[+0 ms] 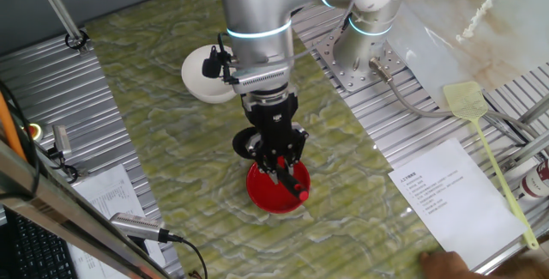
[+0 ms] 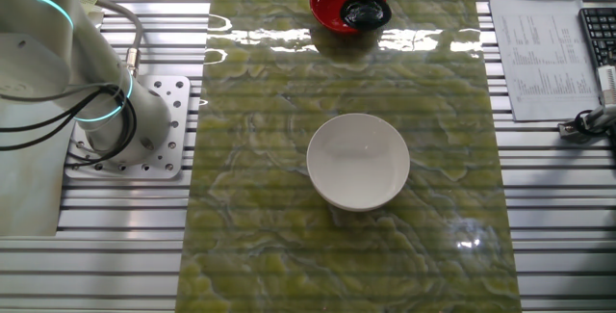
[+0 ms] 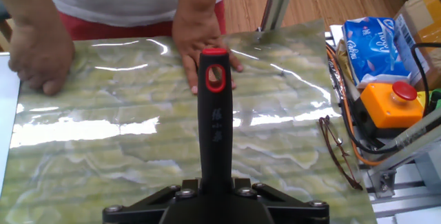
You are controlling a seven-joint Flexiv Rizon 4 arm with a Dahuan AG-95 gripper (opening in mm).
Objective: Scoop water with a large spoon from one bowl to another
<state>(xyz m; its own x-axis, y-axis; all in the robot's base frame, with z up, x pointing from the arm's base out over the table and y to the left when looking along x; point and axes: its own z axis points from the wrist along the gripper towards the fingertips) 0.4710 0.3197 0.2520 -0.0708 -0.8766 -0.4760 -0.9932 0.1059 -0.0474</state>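
Note:
My gripper [image 1: 283,163] hangs over the red bowl [image 1: 268,195] and is shut on the large spoon, a black ladle. In the other fixed view its round scoop [image 2: 364,13] hangs in the air above the red bowl's rim, on the side nearer the white bowl, and the handle runs off the top edge. The hand view shows the black handle [image 3: 215,124] rising out of my gripper [image 3: 215,191] to its red tip [image 3: 214,78]. The white bowl [image 1: 204,75] [image 2: 358,161] stands apart at mid-table. I cannot make out any water in either bowl.
A person's hands [image 3: 205,41] [image 3: 38,48] rest on the far edge of the green mat. A yellow fly swatter [image 1: 480,133] and a printed sheet [image 1: 444,191] lie right of the mat. An orange emergency-stop box [image 3: 391,105] and cables sit at the right.

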